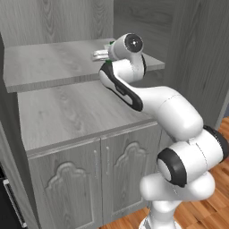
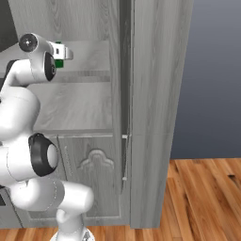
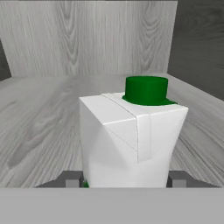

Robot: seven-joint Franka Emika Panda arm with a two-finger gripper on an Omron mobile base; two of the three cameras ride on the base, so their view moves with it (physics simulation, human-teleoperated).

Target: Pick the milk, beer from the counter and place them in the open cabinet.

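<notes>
The claw pinches the milk at frame centre in the hand view, over the open cabinet's upper shelf. Risk: if the carton is not yet seated flat, releasing it could tip it.

from my right base camera i see the white arm rising at the left and reaching onto the open cabinet shelf. beside its wrist, the milk pokes out, white with some green. wooden floor lies at lower right.
</notes>
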